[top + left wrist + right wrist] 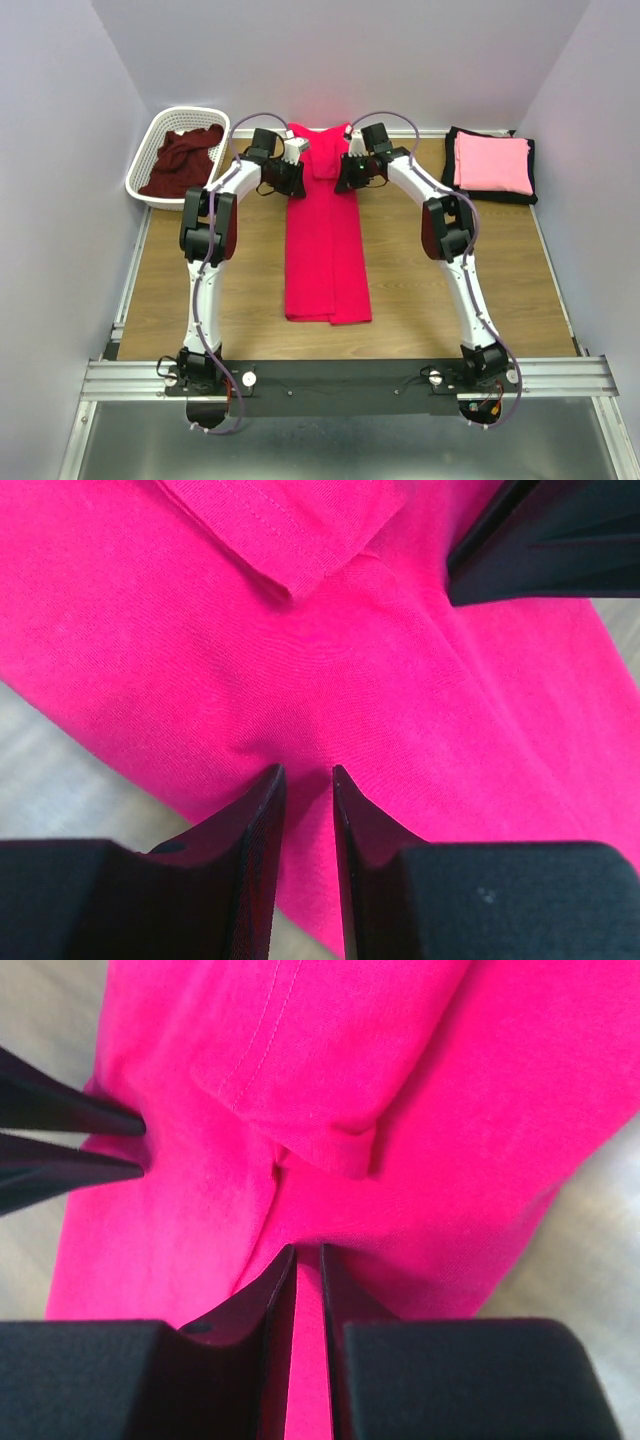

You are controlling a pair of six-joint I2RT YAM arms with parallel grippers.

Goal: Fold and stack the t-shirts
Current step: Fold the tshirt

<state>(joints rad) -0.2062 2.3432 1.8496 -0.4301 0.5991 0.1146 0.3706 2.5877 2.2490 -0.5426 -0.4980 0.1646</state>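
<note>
Top external, crimson t-shirt (pixel 327 240), long axis near-far

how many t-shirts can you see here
4: a red shirt laid out mid-table, a pink shirt folded at the far right on a black shirt, and a maroon shirt in the basket at the far left. Others may hide beneath it.

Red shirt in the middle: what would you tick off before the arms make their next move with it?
1. Left gripper pinches the red t-shirt: ok, fabric puckers into it.
2. Right gripper pinches the shirt's right side: ok.
3. Shirt lies folded in a straight narrow strip: ok.
4. Table beside the strip free of other things: ok.
5. Pink t-shirt folded flat at the far right, ready for stacking: ok.
6. Each grip catches every layer: cannot tell.
</note>
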